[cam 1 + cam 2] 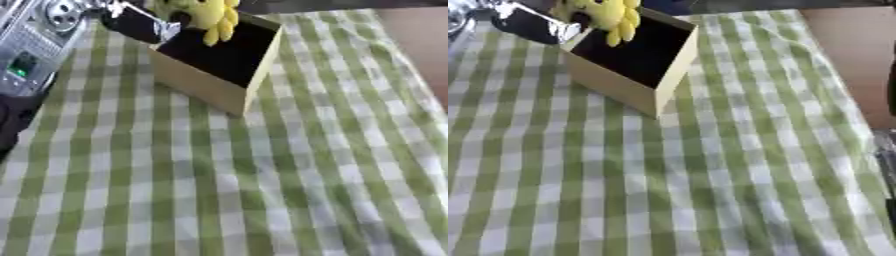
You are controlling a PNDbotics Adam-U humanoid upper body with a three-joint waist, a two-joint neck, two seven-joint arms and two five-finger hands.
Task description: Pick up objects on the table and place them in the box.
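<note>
A tan box (203,84) with a dark inside stands askew at the back of the table. A yellow plush toy (208,15) hangs over the box's far side, its lower end dipping below the rim. My left hand (133,22), black with a silver part, reaches in from the upper left and is shut on the toy's left side. The top edge of both views cuts off the top of the toy. My right hand shows in part at the right edge of the right eye view.
A green and white checked cloth (262,190) covers the table. Bare brown tabletop (850,55) shows at the right. My silver left arm (35,35) fills the upper left corner. A dark strip (891,80) of my right hand lies along the right edge of the right eye view.
</note>
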